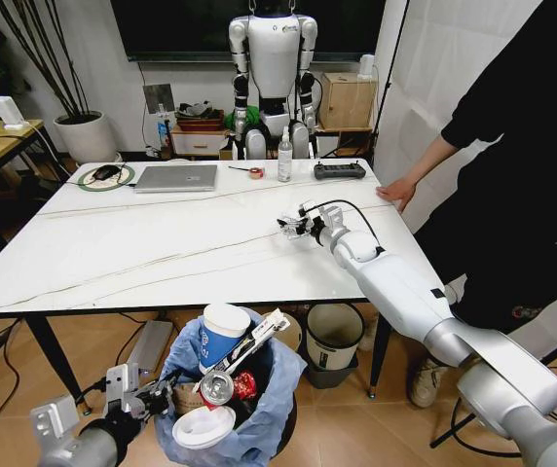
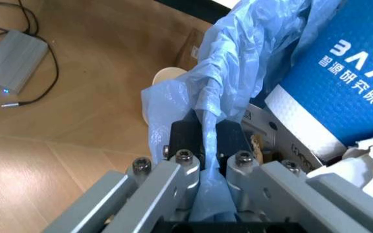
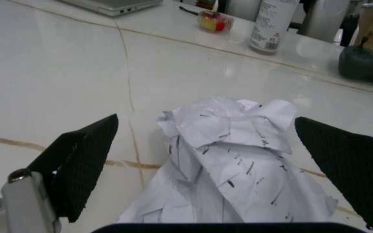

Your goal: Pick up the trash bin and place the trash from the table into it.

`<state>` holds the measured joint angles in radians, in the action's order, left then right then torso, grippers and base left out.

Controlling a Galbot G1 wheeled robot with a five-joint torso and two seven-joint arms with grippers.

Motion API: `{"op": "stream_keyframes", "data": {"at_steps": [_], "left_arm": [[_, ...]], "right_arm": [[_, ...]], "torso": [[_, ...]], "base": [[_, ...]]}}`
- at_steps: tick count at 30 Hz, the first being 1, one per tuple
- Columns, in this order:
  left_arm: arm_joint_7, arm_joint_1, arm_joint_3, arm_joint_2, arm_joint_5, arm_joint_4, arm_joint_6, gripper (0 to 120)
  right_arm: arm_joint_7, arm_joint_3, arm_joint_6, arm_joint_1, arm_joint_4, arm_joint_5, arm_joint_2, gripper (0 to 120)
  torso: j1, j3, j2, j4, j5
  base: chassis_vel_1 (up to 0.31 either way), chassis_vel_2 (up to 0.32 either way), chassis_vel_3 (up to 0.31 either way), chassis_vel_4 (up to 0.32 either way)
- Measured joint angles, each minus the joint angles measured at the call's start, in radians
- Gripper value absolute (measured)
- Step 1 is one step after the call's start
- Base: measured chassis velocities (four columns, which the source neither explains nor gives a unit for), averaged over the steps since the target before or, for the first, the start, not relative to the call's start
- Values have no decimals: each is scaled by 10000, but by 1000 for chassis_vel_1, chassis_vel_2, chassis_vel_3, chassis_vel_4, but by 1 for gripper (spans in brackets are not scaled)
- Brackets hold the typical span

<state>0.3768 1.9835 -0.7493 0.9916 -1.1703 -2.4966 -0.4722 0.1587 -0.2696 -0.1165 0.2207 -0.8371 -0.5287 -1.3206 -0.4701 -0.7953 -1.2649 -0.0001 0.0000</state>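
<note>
Right wrist view showed the crumpled paper [image 3: 228,155] lying between the right gripper [image 3: 219,145]'s wide-open fingers; the left gripper [image 2: 207,170] pinched the trash bin [image 1: 249,409]'s bag.

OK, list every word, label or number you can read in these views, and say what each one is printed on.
"BAAI" in white letters, the last one cut by the frame edge, on the blue paper cup in the bag-lined trash bin.
Chinese characters beneath it on the same cup: present, not transcribed here.
Label on the clear plastic bottle: too blurred.
Dark marks on the crumpled white paper: unreadable.
</note>
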Motion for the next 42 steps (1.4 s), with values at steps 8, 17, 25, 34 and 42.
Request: {"op": "stream_keyframes", "data": {"at_steps": [8, 17, 25, 34, 42], "left_arm": [[-4, -11, 1, 7, 5, 17, 5, 0], [-6, -23, -24, 8, 13, 16, 9, 0], [-6, -64, -25, 2, 17, 23, 16, 0], [-7, -135, 6, -23, 2, 109, 18, 0], [-12, -167, 51, -48, -6, 156, 18, 0]], "right_arm": [[288, 156, 135, -162, 807, 216, -278, 100], [443, 187, 222, -183, 921, 225, -285, 73], [515, 164, 230, -170, 969, 208, -260, 43], [651, 74, 264, -123, 1024, 191, -238, 8], [694, 74, 277, -97, 1005, 124, -218, 0]], "torso": [[0, 0, 0, 0, 0], [0, 0, 0, 0, 0], [0, 0, -1, 0, 0], [0, 0, -2, 0, 0], [0, 0, -2, 0, 0]], "base": [[0, 0, 0, 0], [0, 0, 0, 0], [0, 0, 0, 0], [0, 0, 0, 0], [0, 0, 0, 0]]}}
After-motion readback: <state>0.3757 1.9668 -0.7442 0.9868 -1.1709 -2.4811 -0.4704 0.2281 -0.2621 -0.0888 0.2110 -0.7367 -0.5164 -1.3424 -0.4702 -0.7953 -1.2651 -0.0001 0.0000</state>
